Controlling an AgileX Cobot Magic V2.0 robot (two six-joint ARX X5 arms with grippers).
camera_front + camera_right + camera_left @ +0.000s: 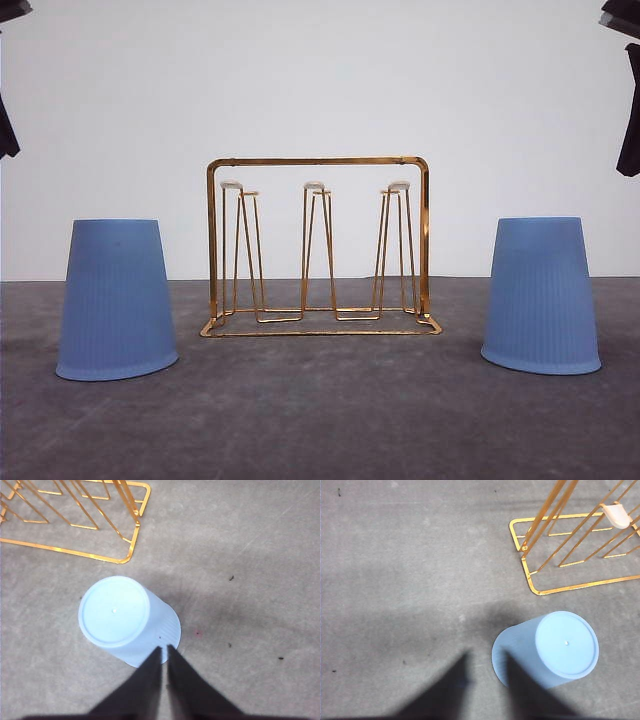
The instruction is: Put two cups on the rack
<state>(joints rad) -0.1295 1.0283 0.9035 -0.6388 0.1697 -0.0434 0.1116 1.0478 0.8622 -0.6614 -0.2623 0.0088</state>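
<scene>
Two light blue ribbed cups stand upside down on the grey table. One cup (pixel 117 300) is left of the gold wire rack (pixel 318 250), the other cup (pixel 541 295) is right of it. The rack's white-tipped prongs are bare. From above, my left gripper (pixel 487 654) is open, with the left cup (pixel 560 647) just beside its fingers and the rack (pixel 555 555) beyond. My right gripper (pixel 164 648) hangs above the edge of the right cup (pixel 117 617); its fingers are almost together with nothing between them. The rack (pixel 100 525) lies beyond that cup.
Dark parts of both arms hang in the upper corners of the front view, one arm (pixel 8 120) on the left and the other arm (pixel 628 100) on the right. A plain white wall stands behind the table. Bare grey table (pixel 320 420) stretches in front of the rack.
</scene>
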